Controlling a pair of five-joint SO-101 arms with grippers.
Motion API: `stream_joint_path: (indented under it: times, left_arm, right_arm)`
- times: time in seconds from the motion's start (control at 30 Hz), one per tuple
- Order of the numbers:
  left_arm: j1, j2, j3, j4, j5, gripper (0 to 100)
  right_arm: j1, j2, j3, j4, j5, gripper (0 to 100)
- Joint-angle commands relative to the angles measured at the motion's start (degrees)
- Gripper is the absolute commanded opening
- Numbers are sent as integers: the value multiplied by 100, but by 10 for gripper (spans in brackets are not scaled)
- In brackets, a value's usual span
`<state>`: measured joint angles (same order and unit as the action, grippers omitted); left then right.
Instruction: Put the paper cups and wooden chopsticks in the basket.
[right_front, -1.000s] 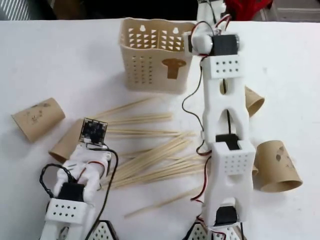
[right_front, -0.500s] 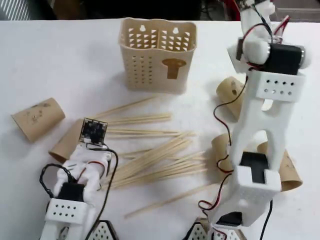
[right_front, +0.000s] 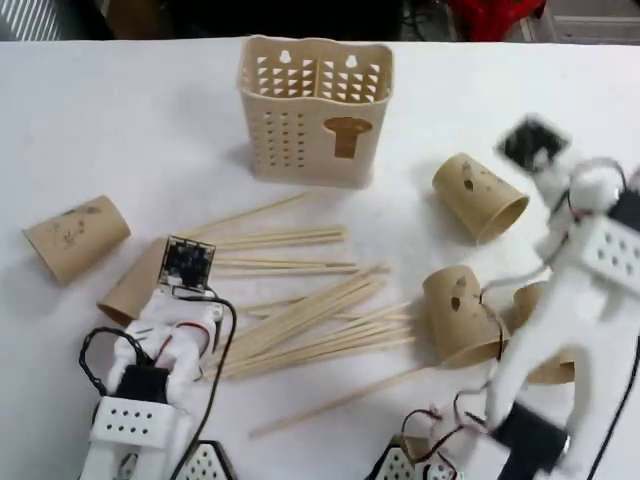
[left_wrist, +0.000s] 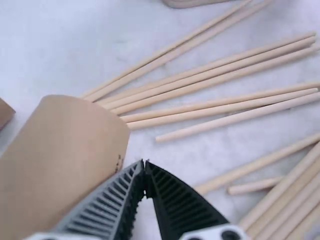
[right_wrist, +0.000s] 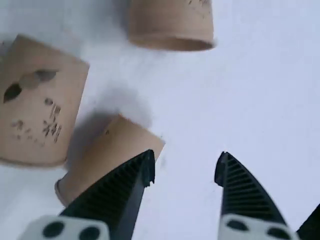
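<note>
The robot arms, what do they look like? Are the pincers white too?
Both arms are white plastic with rows of little holes: the left arm and the right arm. Black and red cables loop along them. The left pincer and right pincer are dark grey, ribbed and pointed.

paper cups (right_front: 480, 198): matt brown paper | chopsticks (right_front: 300, 316): pale bare wood | basket (right_front: 300, 145): smooth cream plastic
</note>
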<state>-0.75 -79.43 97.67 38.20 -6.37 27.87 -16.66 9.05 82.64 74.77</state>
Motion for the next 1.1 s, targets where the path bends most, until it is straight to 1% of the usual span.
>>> stream_joint_path:
  times: [0.0, 0.1, 0.17, 0.23, 0.33, 0.5, 0.53, 0.73, 0.8, 1.07]
  left_arm:
    - [-40, -48, -26, 35, 26, 25]
    - [-40, -48, -26, 35, 26, 25]
    - [-40, -48, -26, 35, 26, 25]
    - [-40, -48, -26, 35, 26, 25]
    - [-40, -48, -26, 35, 26, 25]
    - [-40, -48, -26, 35, 26, 25]
    - [-40, -48, -26, 35, 26, 25]
    - [-40, -48, -26, 35, 26, 25]
    - [-40, -48, -26, 35, 26, 25]
    - [-40, -48, -26, 35, 26, 25]
  right_arm:
    - [884, -1455, 1538, -295, 1670, 208]
    - [1631, -2237, 2374, -312, 3429, 208]
    - [2035, -2730, 3024, -426, 4422, 208]
    - [2246, -3222, 3727, -734, 4941, 208]
    - [2343, -3908, 4818, -1367, 5108, 208]
    - [2316, -4857, 6400, -2510, 5064, 209]
    - [2316, -5024, 6620, -2695, 4923, 209]
    - [1798, -5851, 7446, -3890, 3218, 209]
    - [1631, -6062, 7710, -4215, 2804, 209]
    - [1191, -6941, 8475, -4699, 1960, 207]
